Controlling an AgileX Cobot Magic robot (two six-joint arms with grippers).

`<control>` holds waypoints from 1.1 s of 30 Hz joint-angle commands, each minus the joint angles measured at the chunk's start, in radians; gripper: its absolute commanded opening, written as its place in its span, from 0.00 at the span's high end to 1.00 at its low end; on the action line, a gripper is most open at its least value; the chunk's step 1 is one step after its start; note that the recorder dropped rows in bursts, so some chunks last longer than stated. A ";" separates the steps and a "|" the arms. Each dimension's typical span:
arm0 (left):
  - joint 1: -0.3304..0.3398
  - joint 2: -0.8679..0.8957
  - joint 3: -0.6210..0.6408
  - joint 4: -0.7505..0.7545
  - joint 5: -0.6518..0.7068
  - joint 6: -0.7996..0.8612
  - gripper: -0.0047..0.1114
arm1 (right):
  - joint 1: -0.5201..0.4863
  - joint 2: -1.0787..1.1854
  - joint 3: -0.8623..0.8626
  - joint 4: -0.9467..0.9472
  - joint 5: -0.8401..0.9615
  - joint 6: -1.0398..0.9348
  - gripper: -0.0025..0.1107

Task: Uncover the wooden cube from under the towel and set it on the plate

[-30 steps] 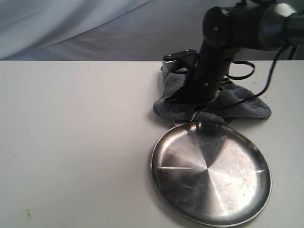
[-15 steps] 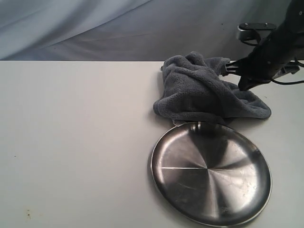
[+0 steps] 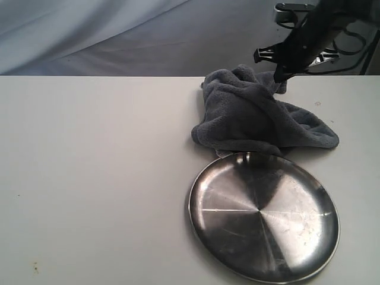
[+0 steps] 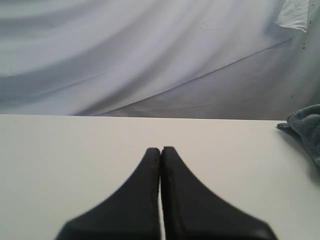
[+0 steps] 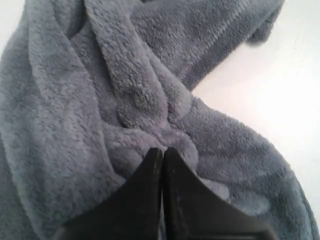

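Note:
The dark grey towel [image 3: 255, 116] lies bunched in thick folds at the table's far right, its near edge touching the plate's rim. The wooden cube is hidden. The shiny steel plate [image 3: 264, 217] sits empty in front of the towel. My right gripper [image 3: 278, 77] hangs at the towel's far top fold, shut with nothing between its fingers. In the right wrist view that gripper [image 5: 162, 150] points down at the towel [image 5: 115, 85] just beneath it. My left gripper [image 4: 160, 149] is shut and empty over bare table, with a corner of the towel [image 4: 306, 126] off to one side.
The white table [image 3: 89, 178] spreads wide to the left of the towel and plate. A pale cloth backdrop [image 3: 119, 35] hangs behind the table's far edge. The right arm's cables [image 3: 344, 50] loop above the towel's right end.
The right arm swung from in front of the towel out to its right side, then rose and came back to the towel's far top. Its gripper stayed shut.

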 commanded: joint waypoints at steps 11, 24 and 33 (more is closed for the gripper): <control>-0.001 -0.002 0.004 0.001 -0.004 -0.003 0.95 | 0.182 0.053 -0.133 -0.041 0.221 -0.072 0.98; -0.001 -0.002 0.004 0.001 -0.004 -0.002 0.95 | 0.214 -0.135 0.236 -0.113 -0.071 0.000 0.98; -0.001 -0.002 0.004 0.001 -0.004 0.000 0.95 | 0.214 -0.138 0.247 -0.156 -0.211 0.025 0.86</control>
